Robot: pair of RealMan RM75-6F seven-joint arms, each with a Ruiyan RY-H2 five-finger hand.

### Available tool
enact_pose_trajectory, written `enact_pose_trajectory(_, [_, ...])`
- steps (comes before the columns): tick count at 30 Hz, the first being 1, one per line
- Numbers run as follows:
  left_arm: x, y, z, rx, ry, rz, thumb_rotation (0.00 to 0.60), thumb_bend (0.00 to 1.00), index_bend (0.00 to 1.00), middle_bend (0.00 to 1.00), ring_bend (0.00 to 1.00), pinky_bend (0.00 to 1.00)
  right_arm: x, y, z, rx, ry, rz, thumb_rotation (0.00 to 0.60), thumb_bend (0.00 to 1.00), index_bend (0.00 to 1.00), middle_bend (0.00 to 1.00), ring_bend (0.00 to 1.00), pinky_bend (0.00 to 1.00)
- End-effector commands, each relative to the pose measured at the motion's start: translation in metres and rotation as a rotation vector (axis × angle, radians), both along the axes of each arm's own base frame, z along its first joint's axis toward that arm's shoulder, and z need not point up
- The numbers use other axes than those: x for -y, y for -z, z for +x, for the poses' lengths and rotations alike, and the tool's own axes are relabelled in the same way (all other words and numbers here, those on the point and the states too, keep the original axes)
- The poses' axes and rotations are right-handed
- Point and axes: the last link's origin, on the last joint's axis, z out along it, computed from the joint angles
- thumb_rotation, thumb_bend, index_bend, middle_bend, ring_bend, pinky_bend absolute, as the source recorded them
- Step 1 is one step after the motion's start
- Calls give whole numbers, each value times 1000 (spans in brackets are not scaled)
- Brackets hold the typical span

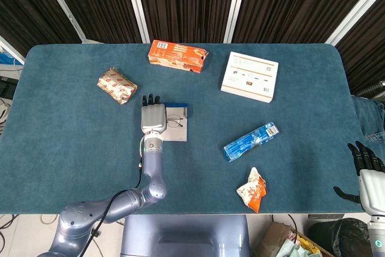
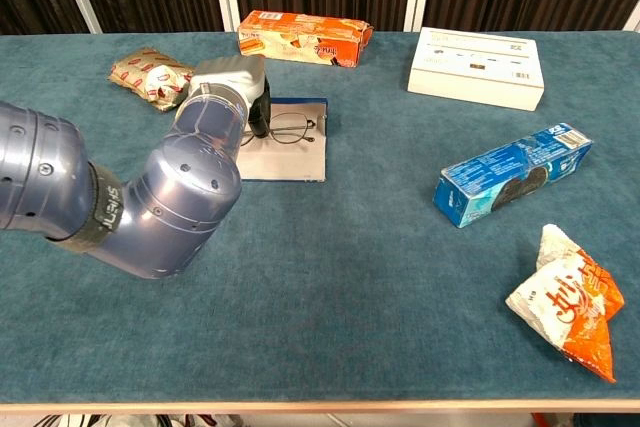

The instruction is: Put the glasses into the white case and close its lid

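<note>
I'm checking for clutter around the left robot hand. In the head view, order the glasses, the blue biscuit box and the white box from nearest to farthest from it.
From the left robot hand:
1. Glasses, right beside it on the flat case.
2. Blue biscuit box, off to the right and nearer the table's front.
3. White box, far right, toward the back.

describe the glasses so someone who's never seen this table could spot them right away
Start at the teal table and find the orange box at its far edge; nearer the robot from it lies a flat white case with a blue edge. The glasses lie on that case, right beside the left robot hand. They are the only thin wire-framed item; everything else nearby is a box or a snack packet.
</note>
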Motion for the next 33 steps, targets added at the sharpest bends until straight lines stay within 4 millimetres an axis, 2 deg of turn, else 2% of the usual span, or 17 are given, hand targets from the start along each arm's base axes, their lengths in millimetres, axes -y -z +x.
enact_pose_trajectory(1, [0,3,1,4,0,-4,600,464,576,156,0,0,0,0,0,0,1,0,600,178,46,7,81,161])
enact_pose_trajectory(5, [0,6,-1,-2,-2,-4,600,464,563,156,0,0,0,0,-1,1,8,0,600,178,46,7,81,161])
enact_pose_trajectory(12, [-1,6,-1,-10,3,3,600,456,418,155,0,0,0,0,-1,0,8,2,600,178,46,7,81,161])
enact_pose_trajectory(20, [2,8,0,-18,10,-1,600,453,395,152,0,0,0,0,0,-1,7,1,600,179,46,7,82,161])
enact_pose_trajectory(26, [10,7,8,-13,51,-4,600,453,394,152,0,0,0,1,0,0,4,3,600,179,46,7,82,161])
enact_pose_trajectory(33, [25,-13,10,-32,121,29,600,453,380,152,0,0,0,1,1,4,3,6,600,182,46,7,81,161])
